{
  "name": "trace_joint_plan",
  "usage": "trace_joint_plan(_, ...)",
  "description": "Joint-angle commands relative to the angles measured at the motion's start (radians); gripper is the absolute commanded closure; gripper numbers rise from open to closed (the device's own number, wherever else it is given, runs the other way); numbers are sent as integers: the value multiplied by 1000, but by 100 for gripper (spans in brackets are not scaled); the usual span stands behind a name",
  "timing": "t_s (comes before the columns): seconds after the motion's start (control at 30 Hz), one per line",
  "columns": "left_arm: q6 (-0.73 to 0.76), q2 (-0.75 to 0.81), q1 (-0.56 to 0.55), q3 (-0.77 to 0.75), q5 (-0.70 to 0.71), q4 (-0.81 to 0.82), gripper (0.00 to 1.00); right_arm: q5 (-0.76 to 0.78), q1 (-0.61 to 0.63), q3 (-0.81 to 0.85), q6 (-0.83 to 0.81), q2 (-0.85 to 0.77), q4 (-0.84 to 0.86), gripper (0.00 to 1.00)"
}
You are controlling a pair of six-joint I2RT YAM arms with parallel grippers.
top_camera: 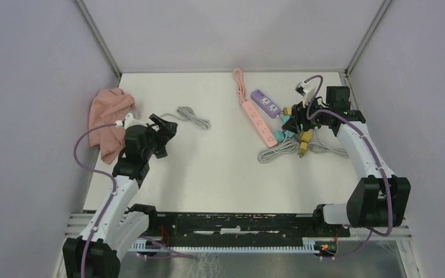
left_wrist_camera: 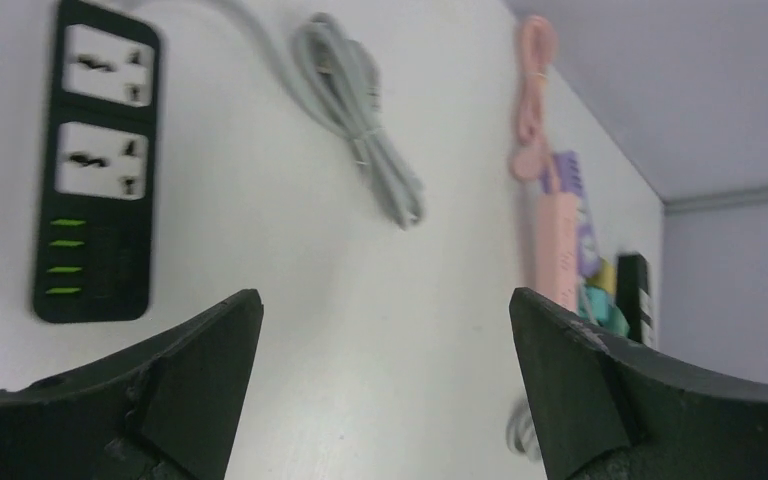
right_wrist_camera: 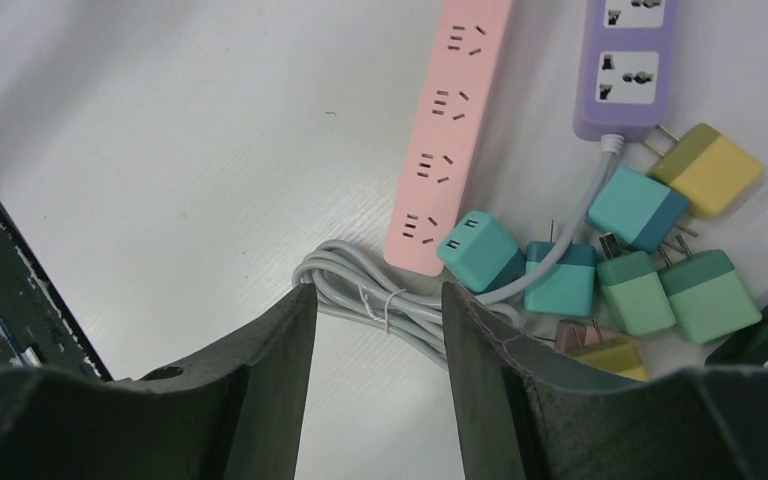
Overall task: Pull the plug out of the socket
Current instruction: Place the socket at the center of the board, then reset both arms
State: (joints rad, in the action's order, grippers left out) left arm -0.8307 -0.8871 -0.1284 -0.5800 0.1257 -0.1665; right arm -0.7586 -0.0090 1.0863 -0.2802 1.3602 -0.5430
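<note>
right gripper [right_wrist_camera: 378,295] is hanging open, holding nothing, its jaws framing a grey cord [right_wrist_camera: 345,272] on the table [right_wrist_camera: 160,150], just short of the teal plug [right_wrist_camera: 480,250] that is sitting against the near end of the pink strip [right_wrist_camera: 450,130]. left gripper [left_wrist_camera: 385,300] is also gaping empty, well apart, near a black strip [left_wrist_camera: 95,170]. i'm judging the risks: closing here would be catching the cord, or a loose plug [right_wrist_camera: 635,292] crowding beside; an unpinned strip would be lifting with the pull. i'm not managing to tell whether the teal plug's prongs are actually seated; they're hidden.
</note>
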Motion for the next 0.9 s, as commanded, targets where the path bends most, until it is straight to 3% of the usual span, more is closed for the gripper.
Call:
trace_joint_plan(0.0,137,116,3,52,-424,238,0,-94,-8,83,-111,-58,-125,45)
trace_joint_plan(0.1,121,172,2,51,-571,313,1,-82,-15,102,-136,-108,-153,42)
trace_joint_plan(0.23,110,207,2,-21,-633,284,1,-81,-35,174,-157,-137,-242,39)
trace_joint_plan(0.4,121,211,3,-129,-670,215,1,-147,-86,324,-142,-149,-371,21)
trace_joint_plan(0.47,125,210,3,-167,-674,194,1,-178,-105,399,-119,-154,-406,2)
trace_joint_plan(0.67,161,198,1,-293,-662,106,1,-63,-115,504,135,-155,-400,1)
trace_joint_plan(0.87,233,164,1,-464,-609,-25,1,-88,-116,563,116,-171,-424,1)
